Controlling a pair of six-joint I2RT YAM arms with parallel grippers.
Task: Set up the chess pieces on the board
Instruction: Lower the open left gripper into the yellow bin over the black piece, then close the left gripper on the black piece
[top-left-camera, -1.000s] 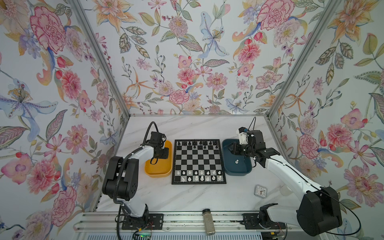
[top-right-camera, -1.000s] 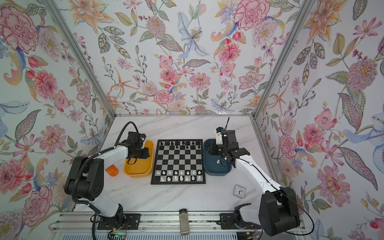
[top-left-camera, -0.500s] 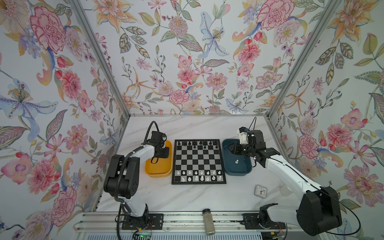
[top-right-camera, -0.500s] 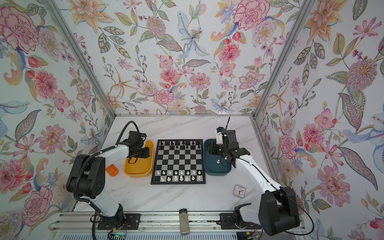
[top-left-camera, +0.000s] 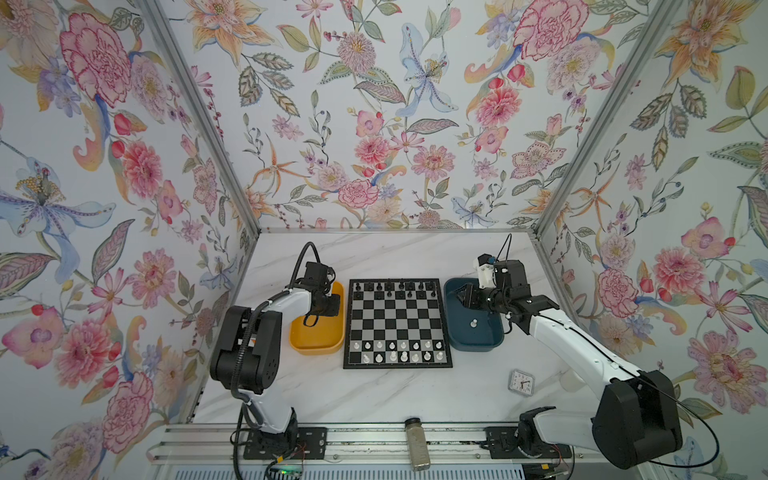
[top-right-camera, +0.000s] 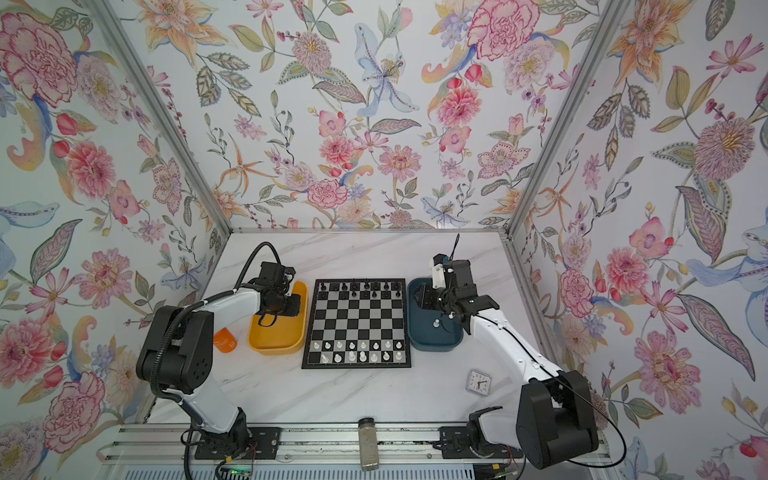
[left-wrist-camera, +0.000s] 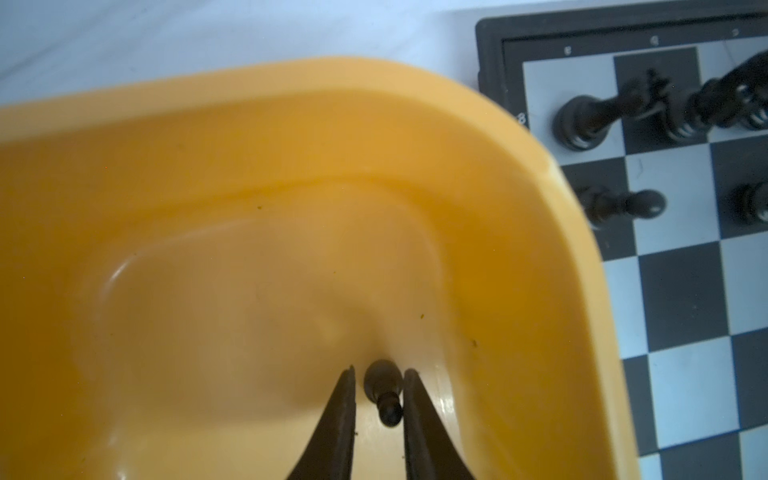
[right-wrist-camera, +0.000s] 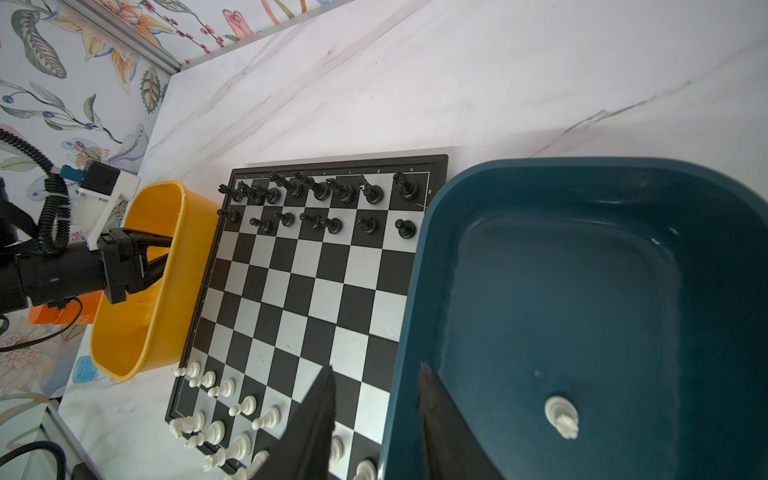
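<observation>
Your left pincer (left-wrist-camera: 380, 370) sat low in the yellow tray (left-wrist-camera: 291, 124) at 9 o'clock of the board (top-left-camera: 397, 324), jaws narrowly parted around a black pawn (left-wrist-camera: 383, 386). The black pieces (right-wrist-camera: 372, 193) lined the board's 12 o'clock edge and the white pieces (right-wrist-camera: 247, 405) its 6 o'clock edge. At 3 o'clock, your right pincer (right-wrist-camera: 376, 370) hung open and empty over the blue tray (right-wrist-camera: 582, 291), which held one white piece (right-wrist-camera: 561, 415)
</observation>
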